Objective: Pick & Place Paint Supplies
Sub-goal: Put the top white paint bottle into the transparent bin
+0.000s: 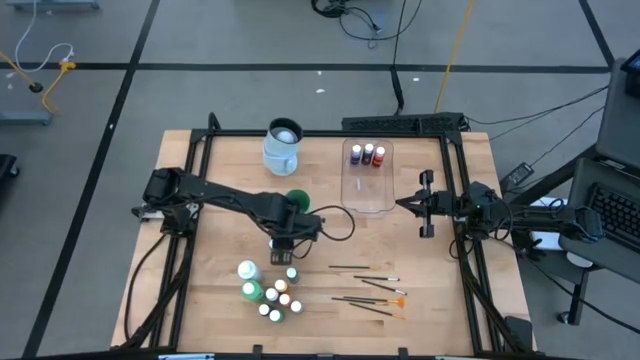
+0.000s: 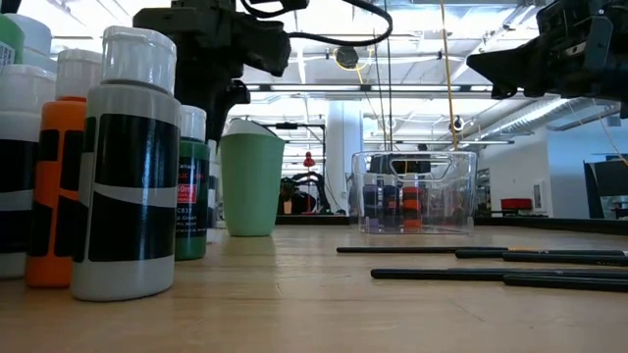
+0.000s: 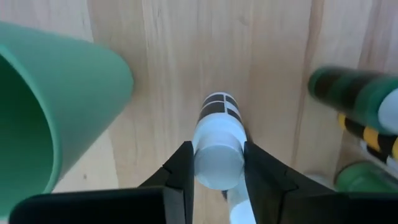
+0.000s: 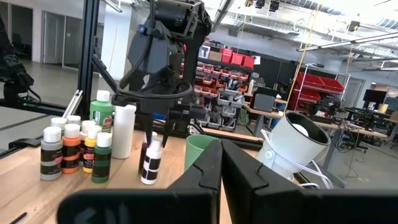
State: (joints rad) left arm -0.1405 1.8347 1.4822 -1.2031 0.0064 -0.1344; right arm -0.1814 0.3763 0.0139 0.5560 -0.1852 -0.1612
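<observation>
**Inspector:** Progress on the paint supplies?

**Assistant:** Three small bottles [image 1: 367,154] stand in the clear tub [image 1: 368,200] at the far side of the surface [image 1: 230,240]. By my judgement most remains: a cluster of small bottles [image 1: 280,300] with two larger ones [image 1: 249,280] near the front edge, and the brushes [image 1: 368,290] lying loose beside them.

**Inspector:** And the bottle in hand?

**Assistant:** The left gripper [image 3: 217,168] has its jaws narrowed around the white cap of a small bottle [image 3: 217,140] with a black-and-white label. It stands upright just beside the green cup [image 3: 56,106] (apart from the cluster). Whether it has left the wood, I cannot tell.

**Inspector:** The other arm?

**Assistant:** The right gripper [image 1: 405,204] waits beside the tub, jaws fully together, holding nothing.

**Inspector:** Condition of the goods?

**Assistant:** Caps on; no spills visible.
</observation>
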